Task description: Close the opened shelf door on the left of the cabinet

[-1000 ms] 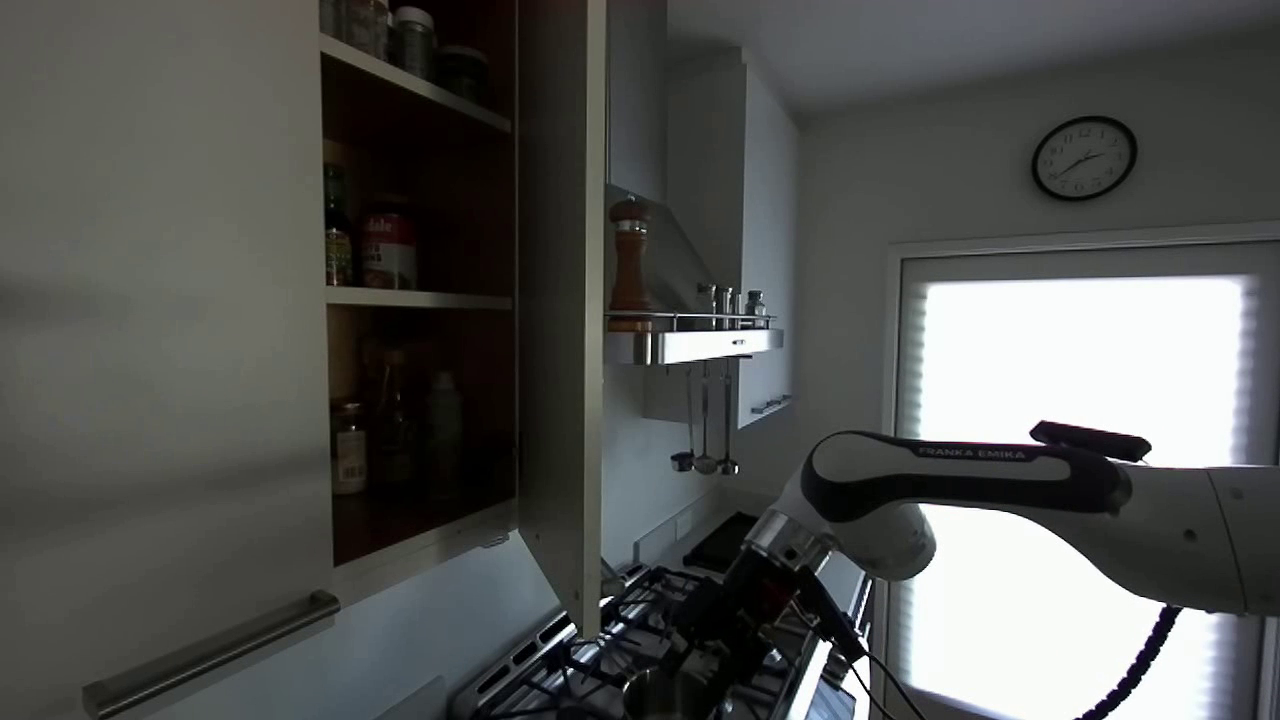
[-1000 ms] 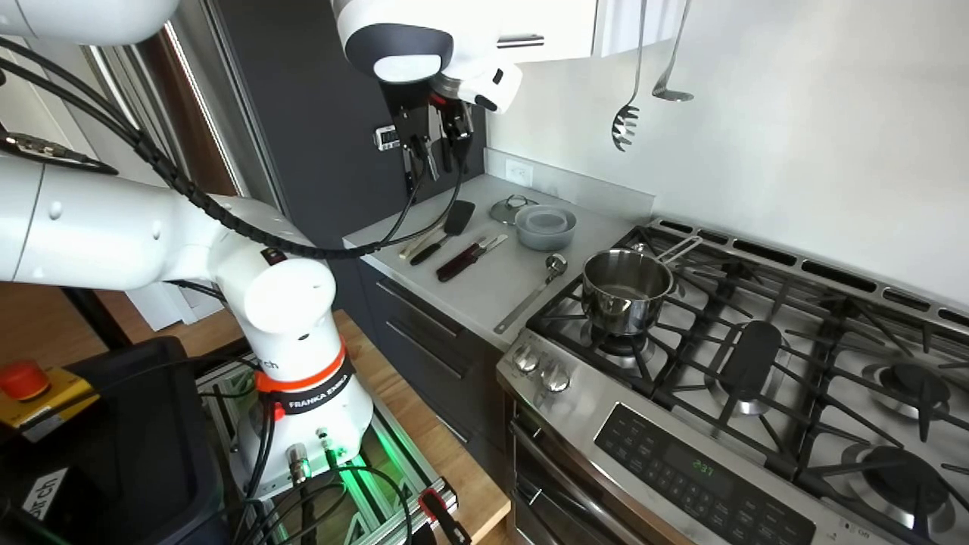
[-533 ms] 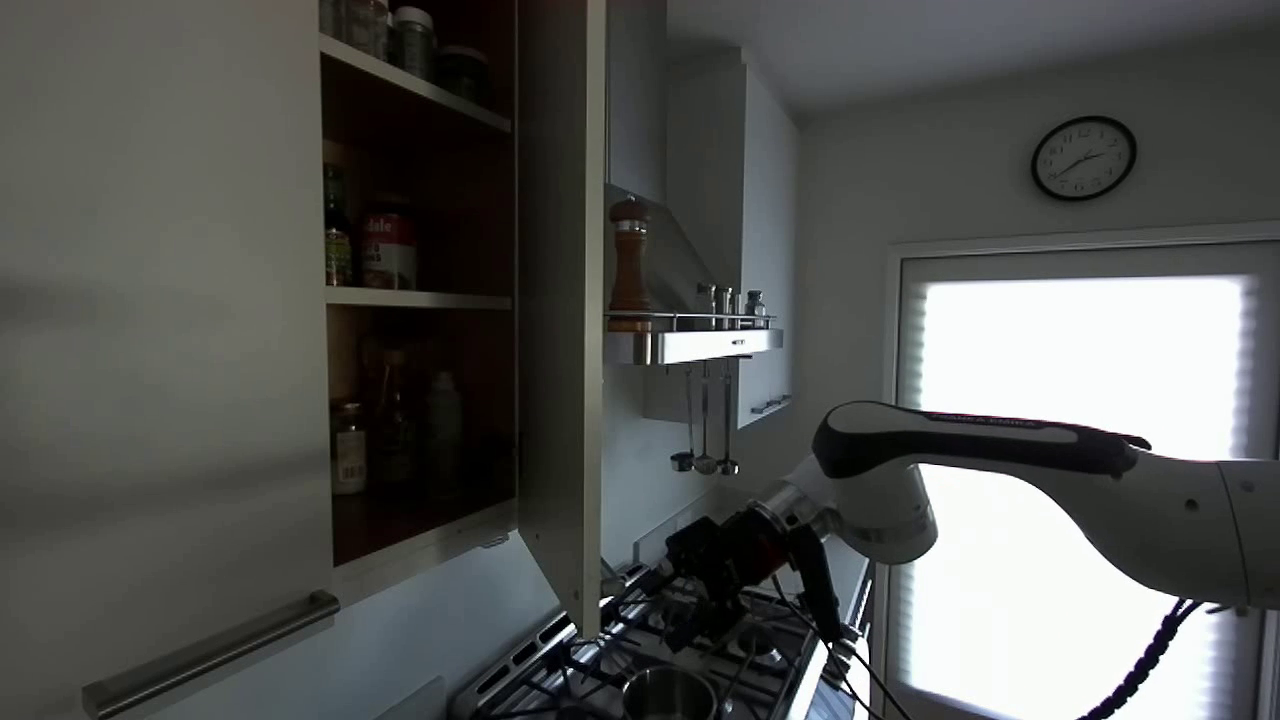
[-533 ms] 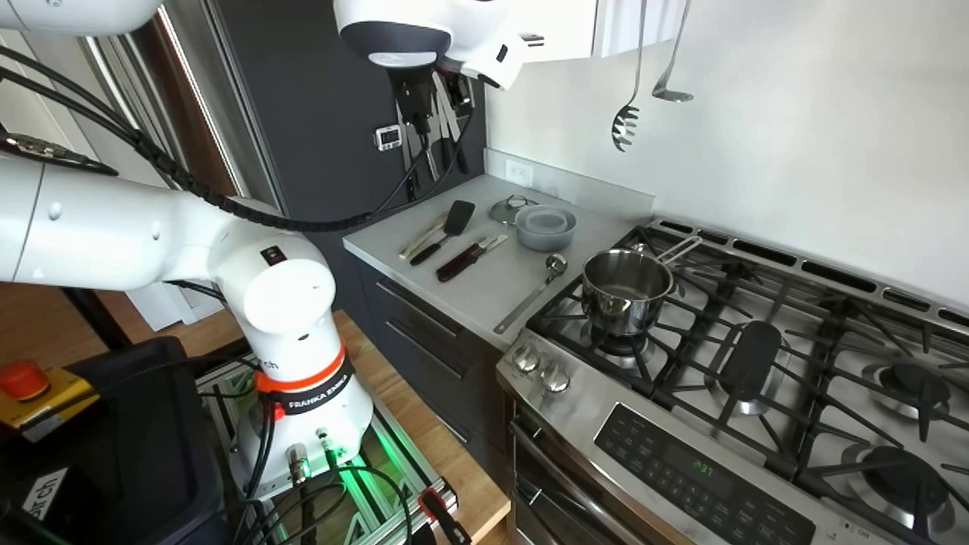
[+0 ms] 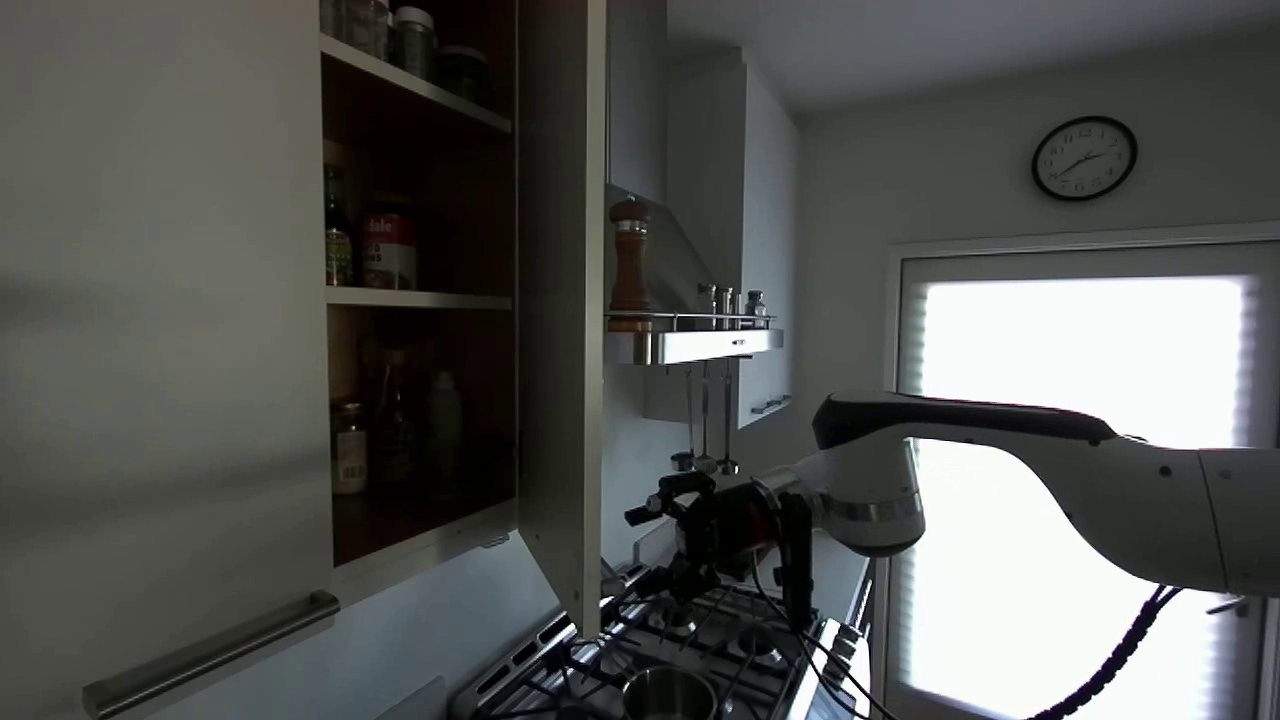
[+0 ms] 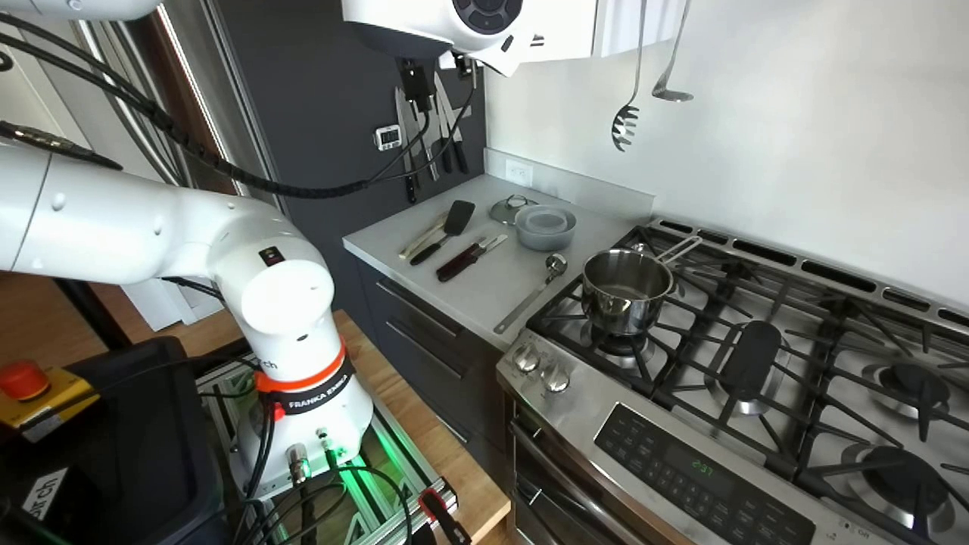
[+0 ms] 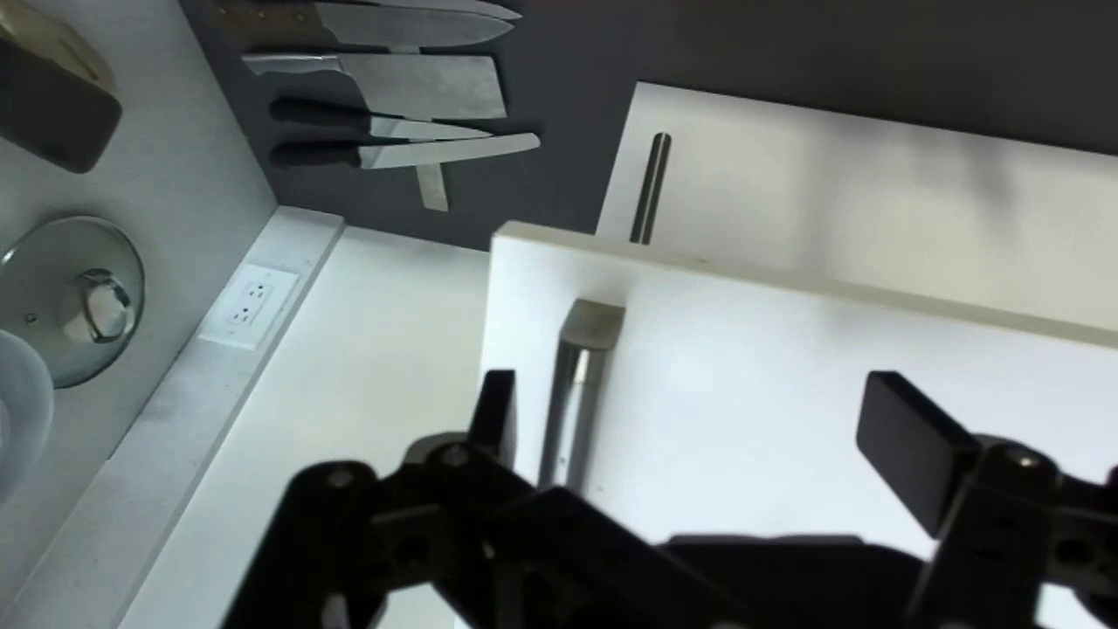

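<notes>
Grey-white, the tall narrow flat shelf door (image 5: 555, 330) is swung open from the pale wall cabinet (image 5: 425, 550). Approach seems in hand: the door's outer face is faced by the black two-fingered gripper (image 7: 694, 415), spread, nothing held. A push cabinetward is likely needed; in an exterior view, open air is seen between thin door edge (image 5: 594, 420) and gripper.

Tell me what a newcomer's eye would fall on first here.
Probably the door, swung open near the middle of an exterior view, baring the cabinet, dark inside. Next, the bright blind behind the arm, on that view's right. In the wrist view, the door's handle stands out, seen between the open jaws.
</notes>
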